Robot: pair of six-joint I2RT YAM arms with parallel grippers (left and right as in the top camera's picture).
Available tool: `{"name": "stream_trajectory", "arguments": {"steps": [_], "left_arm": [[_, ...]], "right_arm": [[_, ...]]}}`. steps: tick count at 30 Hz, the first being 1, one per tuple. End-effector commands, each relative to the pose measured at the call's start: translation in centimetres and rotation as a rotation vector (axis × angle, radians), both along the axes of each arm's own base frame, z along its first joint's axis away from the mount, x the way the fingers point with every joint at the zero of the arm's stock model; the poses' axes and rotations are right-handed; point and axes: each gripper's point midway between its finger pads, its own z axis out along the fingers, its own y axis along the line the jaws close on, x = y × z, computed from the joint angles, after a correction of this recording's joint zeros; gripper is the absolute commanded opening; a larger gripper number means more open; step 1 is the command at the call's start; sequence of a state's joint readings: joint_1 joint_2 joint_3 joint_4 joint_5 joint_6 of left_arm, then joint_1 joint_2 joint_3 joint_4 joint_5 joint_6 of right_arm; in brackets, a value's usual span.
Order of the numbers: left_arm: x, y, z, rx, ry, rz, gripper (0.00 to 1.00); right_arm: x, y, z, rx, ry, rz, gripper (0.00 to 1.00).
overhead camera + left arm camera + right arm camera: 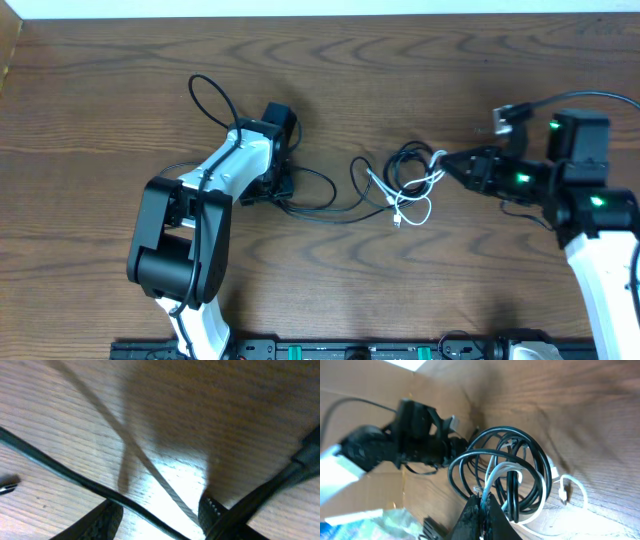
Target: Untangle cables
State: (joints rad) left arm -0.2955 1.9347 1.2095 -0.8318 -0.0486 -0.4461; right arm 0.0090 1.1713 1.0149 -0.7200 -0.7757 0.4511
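Wood counter [330, 60]. Cables [405, 182] sit tangled centre-right in the overhead view. My right pincer [447, 162] is clamped on the white cable [492, 472] at the tangle's right edge. My left pincer [159, 512], centre-left, stands open, with a black cable [65, 472] running between its fingers.

Wood tabletop [240, 405]. Thin black cable [75, 478], 9 to 6 o'clock, crossing between parted left gripper [157, 519] fingertips [102, 521]. Thicker black cord [270, 491], 3 to 5 o'clock. Blurred grey strand [125, 439], 11 to 6.
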Motion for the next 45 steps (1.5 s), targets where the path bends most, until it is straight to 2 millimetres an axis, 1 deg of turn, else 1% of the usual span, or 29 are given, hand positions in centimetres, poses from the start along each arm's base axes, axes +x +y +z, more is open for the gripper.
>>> {"name": "stream_trajectory", "arguments": {"steps": [1,3,4,5,6,7,9,12,13,15,18,22,25,26,29,34,39,40,42,43,45], "left_arm": [[-1.3,-1.5,0.1,-0.084,0.063,-0.059,0.58],[-0.5,-1.8,2.5,-0.108,-0.002,-0.062,0.61],[-0.3,-2.2,3.6,-0.134,-0.033,-0.063,0.64],[-0.1,-2.7,4.9,-0.169,-0.068,-0.065,0.7],[0.0,-3.2,6.0,-0.202,-0.096,-0.068,0.77],[0.0,-3.7,7.3,-0.239,-0.128,-0.073,0.82],[0.0,-4.4,9.5,-0.297,-0.182,-0.081,0.83],[-0.4,-5.6,11.8,-0.38,-0.227,-0.097,0.83],[-0.6,-6.0,12.3,-0.406,-0.234,-0.103,0.82],[-1.0,-6.6,12.6,-0.447,-0.226,-0.111,0.82],[-1.9,-7.6,12.0,-0.484,-0.189,-0.124,0.82],[-2.6,-8.8,10.3,-0.478,-0.15,-0.16,0.82],[-2.8,-10.7,9.1,-0.486,-0.137,-0.209,0.82],[-2.8,-11.1,9.0,-0.492,-0.135,-0.219,0.82],[-2.9,-13.6,8.3,-0.534,-0.131,-0.267,0.82],[-2.7,-16.5,6.3,-0.552,-0.127,-0.283,0.82],[-2.3,-17.7,4.4,-0.554,-0.121,-0.286,0.82],[-2.2,-17.8,4.1,-0.554,-0.12,-0.285,0.77],[-2.0,-17.9,3.4,-0.552,-0.116,-0.285,0.62],[-1.9,-18.0,3.0,-0.55,-0.113,-0.284,0.59],[-1.7,-18.1,2.5,-0.55,-0.112,-0.284,0.58]], "right_arm": [[0.5,1.4,-1.9,-0.064,0.011,0.054,0.01],[0.7,2.3,-3.0,-0.084,0.029,0.081,0.01],[0.8,2.7,-3.5,-0.09,0.039,0.093,0.01],[1.0,3.2,-4.1,-0.093,0.051,0.108,0.01],[1.1,3.5,-4.6,-0.094,0.06,0.118,0.01],[1.3,3.9,-5.1,-0.095,0.067,0.128,0.01],[1.7,4.4,-6.2,-0.098,0.087,0.143,0.01],[2.3,4.8,-8.0,-0.098,0.129,0.153,0.01],[2.4,4.9,-8.6,-0.093,0.146,0.158,0.01],[2.4,5.3,-9.5,-0.074,0.178,0.174,0.01],[2.5,5.9,-10.7,-0.036,0.217,0.202,0.01],[2.3,6.8,-11.9,0.025,0.266,0.247,0.01],[2.1,7.2,-13.1,0.049,0.303,0.27,0.01],[2.0,7.2,-13.2,0.05,0.308,0.27,0.01],[2.0,7.3,-14.1,0.055,0.335,0.272,0.01],[2.0,7.3,-14.6,0.06,0.349,0.274,0.01],[2.0,7.3,-14.6,0.06,0.349,0.274,0.01],[2.0,7.3,-14.6,0.06,0.35,0.274,0.01],[2.0,7.3,-14.6,0.06,0.35,0.274,0.01],[2.0,7.3,-14.6,0.06,0.35,0.274,0.01],[2.0,7.3,-14.6,0.06,0.351,0.274,0.01]]}}
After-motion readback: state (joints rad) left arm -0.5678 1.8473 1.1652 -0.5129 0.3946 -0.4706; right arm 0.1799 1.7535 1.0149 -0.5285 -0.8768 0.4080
